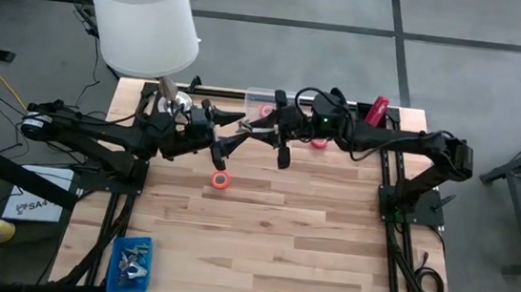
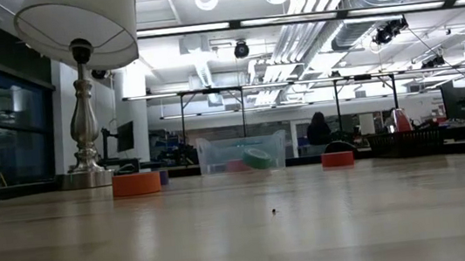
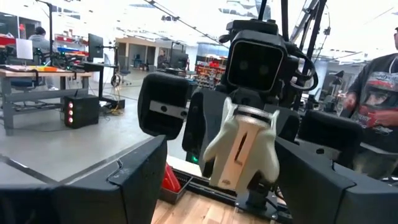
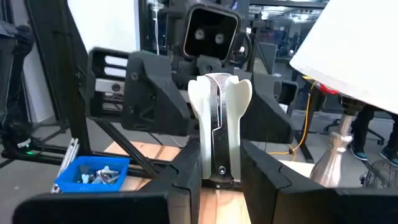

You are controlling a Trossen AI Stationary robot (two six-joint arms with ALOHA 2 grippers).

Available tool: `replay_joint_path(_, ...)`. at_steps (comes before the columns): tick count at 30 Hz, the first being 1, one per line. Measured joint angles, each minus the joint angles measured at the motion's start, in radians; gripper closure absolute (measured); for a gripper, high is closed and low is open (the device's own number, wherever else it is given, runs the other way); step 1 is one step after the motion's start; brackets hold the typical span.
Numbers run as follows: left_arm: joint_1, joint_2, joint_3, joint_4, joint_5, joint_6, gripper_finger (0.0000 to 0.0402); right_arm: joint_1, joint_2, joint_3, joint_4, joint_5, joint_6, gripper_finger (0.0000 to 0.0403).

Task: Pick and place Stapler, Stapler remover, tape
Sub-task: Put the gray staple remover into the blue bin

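Observation:
High over the table's far middle, my right gripper is shut on the cream, claw-shaped stapler remover. My left gripper faces it, open, one finger on each side of the remover with a gap to each. The red stapler lies at the far right edge. One orange-red tape roll lies flat near the middle and a red one farther right. A green roll sits in the clear box. My right gripper pinches the remover's narrow end between its two fingers. The fingers lie level, coming from the table's right. The remover is lifted clear of the table and sticks out ahead of the fingers, its wider end toward my left gripper.
A lamp with a white shade stands at the far left corner, its metal foot on the table. A blue tray of small silvery pieces sits at the near left edge. A person stands beyond the table.

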Motion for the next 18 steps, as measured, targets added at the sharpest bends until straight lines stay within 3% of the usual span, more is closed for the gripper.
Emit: replay_joint_path(18,0.0,0.0,0.0,0.003,-0.007,0.006,0.0126,-0.045,0.026,0.0,-0.006,-0.05,0.022,0.0329)
